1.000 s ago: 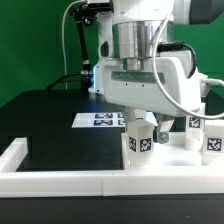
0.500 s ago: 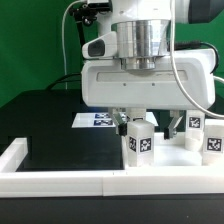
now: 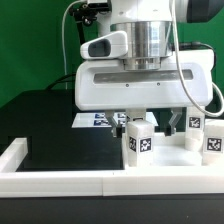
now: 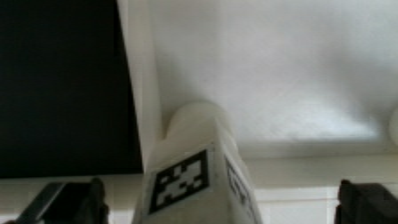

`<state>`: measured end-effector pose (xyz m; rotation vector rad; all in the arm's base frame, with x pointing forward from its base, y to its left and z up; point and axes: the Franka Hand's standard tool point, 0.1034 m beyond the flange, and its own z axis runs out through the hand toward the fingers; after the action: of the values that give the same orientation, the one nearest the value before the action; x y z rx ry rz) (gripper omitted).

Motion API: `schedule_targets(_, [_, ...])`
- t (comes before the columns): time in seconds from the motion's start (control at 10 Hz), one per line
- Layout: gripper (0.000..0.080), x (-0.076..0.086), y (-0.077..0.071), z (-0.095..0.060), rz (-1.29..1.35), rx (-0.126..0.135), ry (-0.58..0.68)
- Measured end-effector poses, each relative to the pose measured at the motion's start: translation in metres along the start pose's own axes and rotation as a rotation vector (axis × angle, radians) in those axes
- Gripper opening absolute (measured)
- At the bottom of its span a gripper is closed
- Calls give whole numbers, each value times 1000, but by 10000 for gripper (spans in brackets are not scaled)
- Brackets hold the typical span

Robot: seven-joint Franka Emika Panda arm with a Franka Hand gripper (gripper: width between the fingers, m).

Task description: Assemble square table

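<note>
Since a second ago the arm's white hand has turned square to the exterior camera and now hangs broadside over the legs near the front edge of the black tabletop (image 3: 40, 125), its wide body covering more of the scene than before. Two short dark fingers (image 3: 121, 121) hang below it, spread apart and holding nothing. In the wrist view both finger tips (image 4: 71, 200) sit wide at either side, with a tagged white block leg (image 4: 192, 165) upright between them, nearer one finger than the other and touching neither. From outside, that front leg (image 3: 139, 141) stands just below the hand, its black-and-white tag facing the camera, with a second leg (image 3: 130, 126) close behind it. Two more legs (image 3: 213, 142) stand toward the exterior view's right, one at (image 3: 195, 127). All four rest on the square table slab (image 3: 170, 163), which lies at the front right corner of the tabletop, tight against the long white border rail (image 3: 60, 180) along the front edge. Behind the hand, the marker board (image 3: 98, 119) lies flat on the tabletop, partly hidden
</note>
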<state>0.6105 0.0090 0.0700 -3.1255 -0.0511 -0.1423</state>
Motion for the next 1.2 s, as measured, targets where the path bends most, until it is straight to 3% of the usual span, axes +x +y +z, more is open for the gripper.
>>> schedule_targets(0.3, [649, 4, 2, -2, -184, -28, 1])
schedule_targets(0.6, [649, 7, 4, -4, -284, -38, 4])
schedule_targets(0.8, [374, 6, 5, -3, -282, -38, 3])
schedule_targets(0.9, [374, 6, 5, -3, -274, -38, 3])
schedule_targets(1.0, [291, 6, 4, -4, -256, -38, 4])
schedule_targets(1.2, [291, 7, 4, -4, -226, -36, 5])
